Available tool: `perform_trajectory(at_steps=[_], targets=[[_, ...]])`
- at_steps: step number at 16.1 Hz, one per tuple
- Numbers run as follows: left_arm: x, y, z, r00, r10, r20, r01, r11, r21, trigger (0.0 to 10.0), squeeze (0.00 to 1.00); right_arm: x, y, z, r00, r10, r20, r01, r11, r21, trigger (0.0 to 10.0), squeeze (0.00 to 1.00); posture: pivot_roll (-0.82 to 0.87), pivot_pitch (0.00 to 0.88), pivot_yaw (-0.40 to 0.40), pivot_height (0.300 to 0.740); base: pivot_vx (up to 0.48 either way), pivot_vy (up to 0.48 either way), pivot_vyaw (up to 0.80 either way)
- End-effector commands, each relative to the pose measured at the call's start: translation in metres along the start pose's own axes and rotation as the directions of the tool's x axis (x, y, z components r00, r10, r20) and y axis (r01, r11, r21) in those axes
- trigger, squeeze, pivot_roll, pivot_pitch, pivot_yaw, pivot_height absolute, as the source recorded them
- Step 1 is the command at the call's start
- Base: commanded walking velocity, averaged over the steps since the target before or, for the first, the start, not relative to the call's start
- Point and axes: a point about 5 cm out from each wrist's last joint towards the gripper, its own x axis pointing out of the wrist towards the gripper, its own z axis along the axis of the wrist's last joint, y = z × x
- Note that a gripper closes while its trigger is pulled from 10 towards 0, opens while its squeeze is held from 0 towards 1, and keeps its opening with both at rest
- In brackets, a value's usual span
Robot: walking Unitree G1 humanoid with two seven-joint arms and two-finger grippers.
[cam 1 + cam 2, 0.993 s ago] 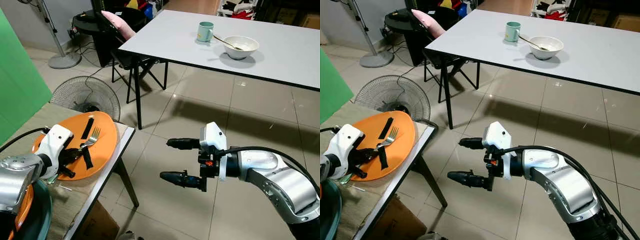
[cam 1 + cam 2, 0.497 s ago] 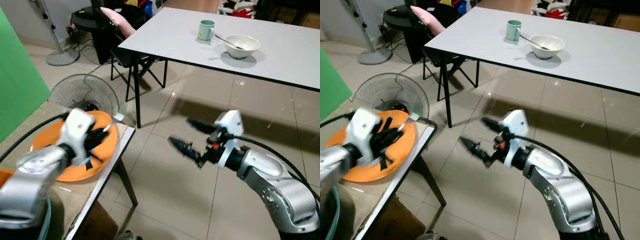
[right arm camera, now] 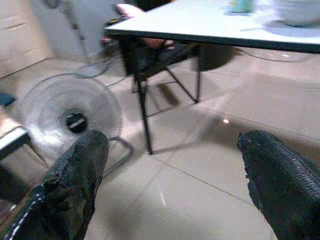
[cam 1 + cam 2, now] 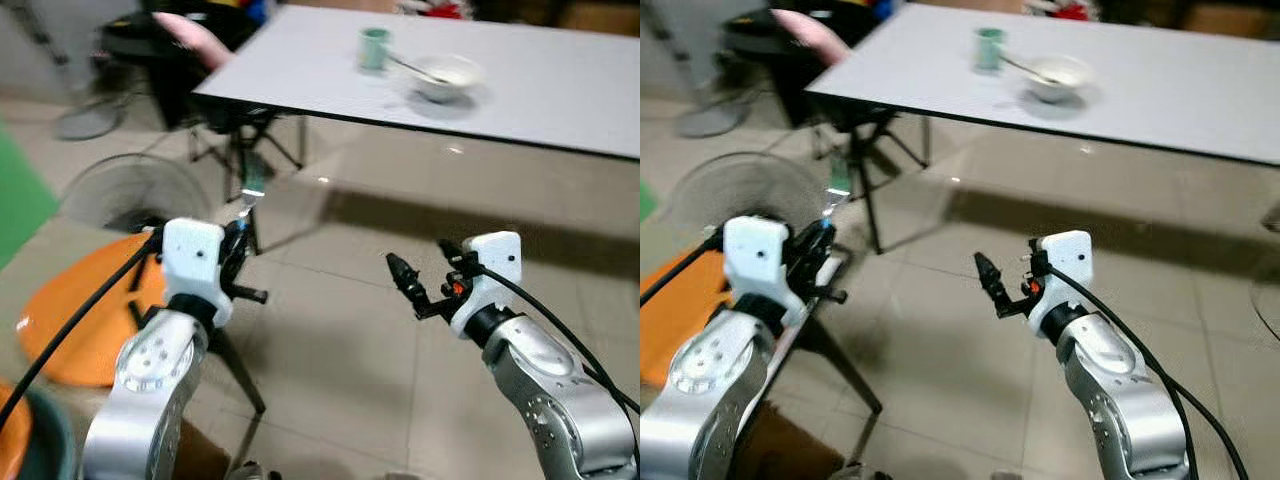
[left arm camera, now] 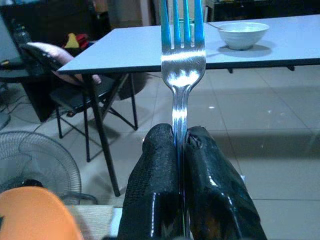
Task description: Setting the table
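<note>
My left gripper (image 4: 240,228) is shut on a silver fork (image 5: 182,65), held level with its tines pointing forward in the air over the floor, beyond the orange plate (image 4: 75,325). In the left wrist view both fingers (image 5: 160,170) pinch the fork's handle. My right gripper (image 4: 418,258) hovers open above the tiled floor with nothing between its fingers (image 3: 75,185). Ahead stands the white table (image 4: 560,80), bearing a green cup (image 4: 374,47) and a white bowl (image 4: 441,75) with a spoon in it.
A floor fan (image 3: 75,117) stands on the tiles by the small side table that carries the orange plate. A black chair (image 5: 75,102) with a pink cushion (image 4: 190,30) sits at the white table's left end. Tiled floor (image 4: 350,350) lies between me and the table.
My left gripper has lifted the fork off the orange plate and raised it forward, tines pointing ahead. The right gripper swung ahead. The head camera has shifted and blurred.
</note>
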Motion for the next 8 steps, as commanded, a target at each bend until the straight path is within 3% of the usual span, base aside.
perform_trajectory(at_steps=[1,6,8], targets=[[-0.0025,-0.0012,0.0080,0.999,0.003,0.044,-0.005,1.000,0.024,10.0,0.00,0.0002,-0.0003,0.0037,1.000,-0.018,0.009,0.018,1.000,-0.004,10.0,0.00,-0.06,0.024,0.049,0.740,0.000,0.000,-0.80],[0.0000,-0.0024,0.0103,0.996,0.033,0.081,-0.035,0.999,0.029,10.0,0.00,0.0034,0.0011,0.0044,0.999,-0.030,-0.011,0.030,0.999,-0.027,10.0,0.00,-0.06,0.028,0.044,0.740,0.000,0.000,-0.80],[0.0003,-0.0033,0.0093,0.997,0.030,0.076,-0.032,0.999,0.022,10.0,0.00,0.0043,-0.0009,0.0067,0.999,-0.049,0.004,0.049,0.998,-0.029,10.0,0.00,-0.06,0.030,0.047,0.740,0.287,0.000,-0.80]])
